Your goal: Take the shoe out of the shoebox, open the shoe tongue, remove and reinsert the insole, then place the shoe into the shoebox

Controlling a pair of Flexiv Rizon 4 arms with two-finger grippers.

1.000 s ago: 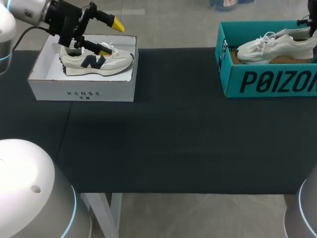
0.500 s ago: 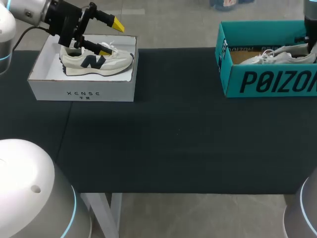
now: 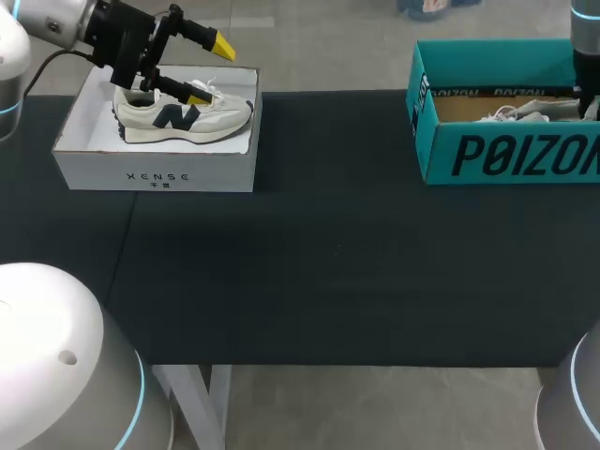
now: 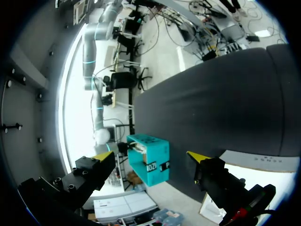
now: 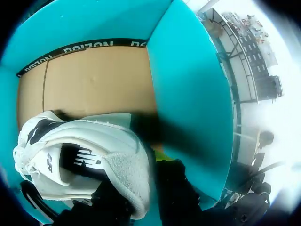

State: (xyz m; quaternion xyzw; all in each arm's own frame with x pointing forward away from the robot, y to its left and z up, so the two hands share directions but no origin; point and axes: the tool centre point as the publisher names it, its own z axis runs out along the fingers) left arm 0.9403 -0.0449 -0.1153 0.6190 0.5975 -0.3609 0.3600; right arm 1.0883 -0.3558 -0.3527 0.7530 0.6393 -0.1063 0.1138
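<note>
On the dark surface, the teal shoebox holds the white shoe, probably light and soft-sided, clamped at its firmer heel by the right claw, while the left claw gapes over a cream shoe.

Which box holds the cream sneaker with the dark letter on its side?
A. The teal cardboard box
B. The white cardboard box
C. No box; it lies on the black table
B: in the head view the cream sneaker lies inside the white cardboard box, with the box walls around it.
</note>
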